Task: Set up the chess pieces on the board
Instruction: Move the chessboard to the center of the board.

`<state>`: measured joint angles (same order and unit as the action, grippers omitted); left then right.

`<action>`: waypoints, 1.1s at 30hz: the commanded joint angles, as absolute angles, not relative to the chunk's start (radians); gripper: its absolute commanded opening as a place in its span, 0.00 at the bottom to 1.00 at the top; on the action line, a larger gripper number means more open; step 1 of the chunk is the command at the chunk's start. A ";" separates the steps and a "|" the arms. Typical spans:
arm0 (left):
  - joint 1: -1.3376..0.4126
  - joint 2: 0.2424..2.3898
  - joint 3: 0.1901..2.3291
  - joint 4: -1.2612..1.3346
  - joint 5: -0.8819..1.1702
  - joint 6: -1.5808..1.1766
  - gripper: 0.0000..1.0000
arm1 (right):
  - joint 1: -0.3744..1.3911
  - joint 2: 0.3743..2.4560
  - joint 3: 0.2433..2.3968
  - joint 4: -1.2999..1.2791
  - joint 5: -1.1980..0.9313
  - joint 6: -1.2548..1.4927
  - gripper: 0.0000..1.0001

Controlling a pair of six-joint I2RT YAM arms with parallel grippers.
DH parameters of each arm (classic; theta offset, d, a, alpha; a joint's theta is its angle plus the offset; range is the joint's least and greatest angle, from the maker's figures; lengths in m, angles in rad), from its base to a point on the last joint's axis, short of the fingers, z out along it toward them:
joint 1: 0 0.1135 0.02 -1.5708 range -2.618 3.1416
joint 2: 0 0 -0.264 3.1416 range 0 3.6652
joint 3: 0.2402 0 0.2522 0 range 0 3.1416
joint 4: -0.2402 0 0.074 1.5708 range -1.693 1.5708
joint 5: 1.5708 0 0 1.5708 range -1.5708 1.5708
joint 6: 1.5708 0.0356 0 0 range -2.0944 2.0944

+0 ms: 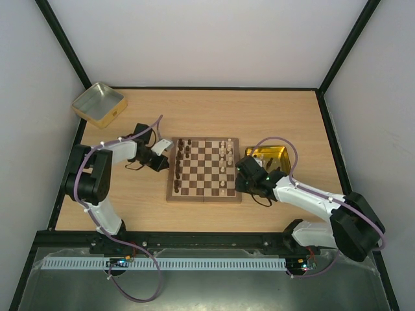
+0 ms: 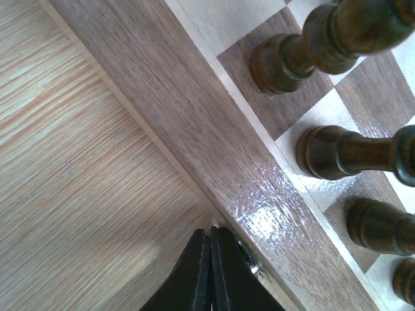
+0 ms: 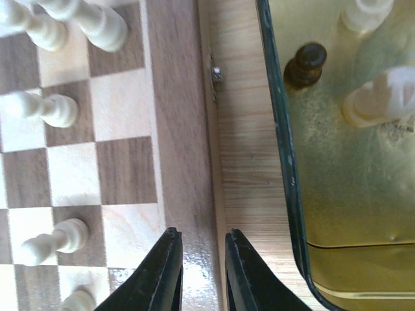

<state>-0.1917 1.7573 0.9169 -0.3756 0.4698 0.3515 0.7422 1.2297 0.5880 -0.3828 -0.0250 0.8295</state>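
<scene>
Right gripper: released, black jaws a little apart with nothing between them, poised over the rim of the board.
Left gripper: clenched on nothing, at the opposite rim, over bare table.
Table: pale wood-grain tabletop carrying everything.
Board: square wooden chessboard with dark and tan checks, lying between my two arms.
Tray: shiny gold rectangular metal tray, just beside the board on the right arm's side, with a strip of table between them.
On the board: dark brown turned pieces along the left arm's edge, pale cream pieces along the right arm's edge, with gaps.
Left in the tray: some dark brown pieces and some cream ones; standing or lying, I cannot tell.
Next move, my judgement: the tray lies on the side of the right gripper away from the board, so the right arm is far nearer. I'd swing it outward over the tray wall.
</scene>
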 commanded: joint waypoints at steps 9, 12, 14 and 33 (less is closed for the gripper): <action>-0.127 1.674 0.908 -0.485 0.293 0.333 0.54 | 0.750 1.151 0.745 -0.578 0.086 0.793 0.23; -0.103 1.626 0.919 -0.504 0.292 0.339 0.70 | 0.749 1.122 0.769 -0.620 0.125 0.792 0.28; -0.086 1.588 0.926 -0.530 0.298 0.350 0.75 | 0.746 1.108 0.783 -0.647 0.153 0.789 0.34; -0.055 1.099 0.967 -0.683 0.632 0.337 0.99 | 0.456 1.292 0.915 -0.585 0.018 0.684 0.47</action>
<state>-0.0540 1.1412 1.0245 -0.6643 0.5419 0.3466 0.4648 1.2449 0.8707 -0.6090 0.0353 0.6926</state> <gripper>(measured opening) 0.993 0.489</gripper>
